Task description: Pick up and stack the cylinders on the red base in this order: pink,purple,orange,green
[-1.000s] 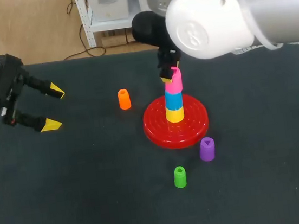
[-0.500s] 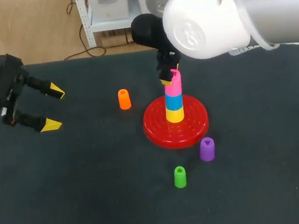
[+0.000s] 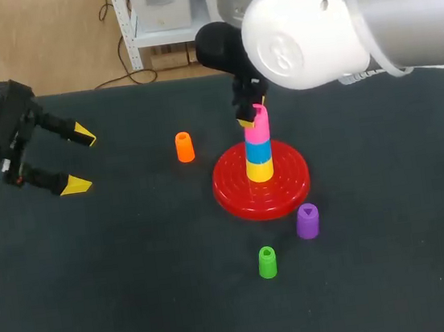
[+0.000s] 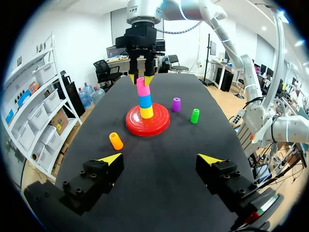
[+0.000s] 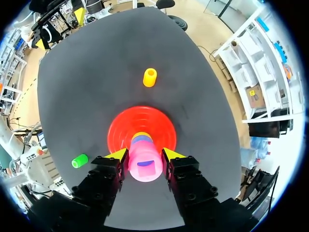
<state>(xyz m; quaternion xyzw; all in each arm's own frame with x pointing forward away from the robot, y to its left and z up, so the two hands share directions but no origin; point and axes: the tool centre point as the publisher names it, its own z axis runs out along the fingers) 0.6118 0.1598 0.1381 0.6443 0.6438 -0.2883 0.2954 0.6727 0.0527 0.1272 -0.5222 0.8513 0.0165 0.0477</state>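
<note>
1. You have no lettering, number or sign that can be read on the table (image 3: pixel 97 270) in any view.
2. The red base (image 3: pixel 262 185) and the pink cylinder (image 3: pixel 257 126) on top of its stack show you plain colour only.
3. A small red and green mark on the body of the left gripper (image 4: pixel 160 159) is too small for you to read.

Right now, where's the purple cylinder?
Head view: purple cylinder stands on the table by the red base's near-right rim, the green cylinder just nearer and to its left.
</note>
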